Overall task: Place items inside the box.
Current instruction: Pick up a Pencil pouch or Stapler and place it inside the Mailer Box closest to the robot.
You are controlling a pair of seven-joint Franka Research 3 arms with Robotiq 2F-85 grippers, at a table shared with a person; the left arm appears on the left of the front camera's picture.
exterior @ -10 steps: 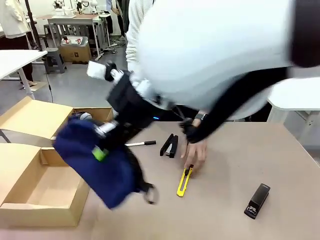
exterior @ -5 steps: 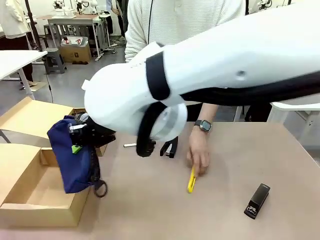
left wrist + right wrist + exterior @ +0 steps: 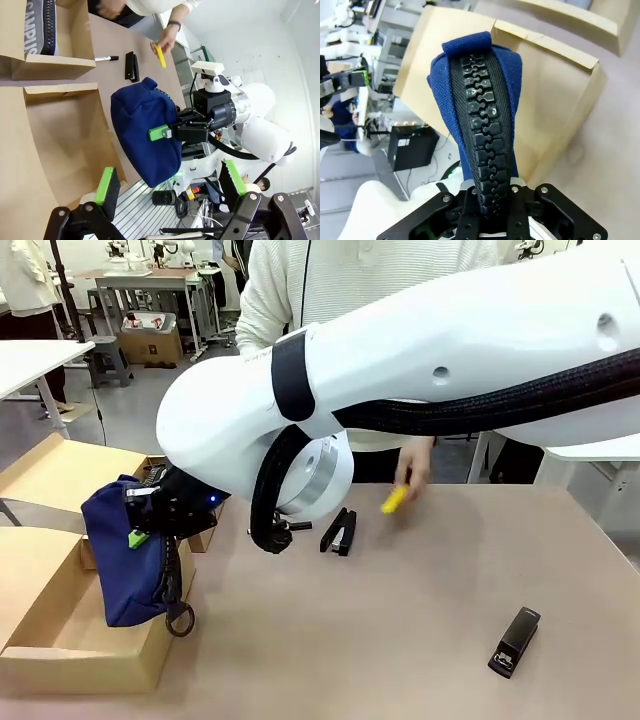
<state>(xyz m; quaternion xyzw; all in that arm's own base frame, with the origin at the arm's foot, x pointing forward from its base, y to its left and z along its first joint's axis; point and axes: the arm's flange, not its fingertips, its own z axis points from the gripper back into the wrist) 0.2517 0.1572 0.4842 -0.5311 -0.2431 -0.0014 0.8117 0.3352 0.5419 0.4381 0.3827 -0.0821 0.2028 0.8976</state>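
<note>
My right gripper (image 3: pixel 142 527) is shut on the top of a navy zip pouch (image 3: pixel 128 565), which hangs over the right rim of the open cardboard box (image 3: pixel 90 665). In the right wrist view the pouch's black zip (image 3: pixel 485 125) runs up from the shut gripper (image 3: pixel 492 192), with the box (image 3: pixel 555 90) beneath. My left gripper (image 3: pixel 170 182) is open and holds nothing, looking at the navy pouch (image 3: pixel 145 130) above the box (image 3: pixel 65 145). A person's hand holds a yellow utility knife (image 3: pixel 396 500) off the table. A grey "CAMPUS" pouch (image 3: pixel 42 25) lies in the farther cardboard section.
One black stapler (image 3: pixel 340 532) lies mid-table beside a black marker pen (image 3: pixel 297 526), partly hidden by my right arm. A second stapler (image 3: pixel 515 640) lies near the front right. The person stands at the far edge. Box flaps (image 3: pixel 60 475) spread to the left.
My right arm carried the navy pouch leftward until it hangs over the box. The person's hand lifted the yellow knife off the table.
</note>
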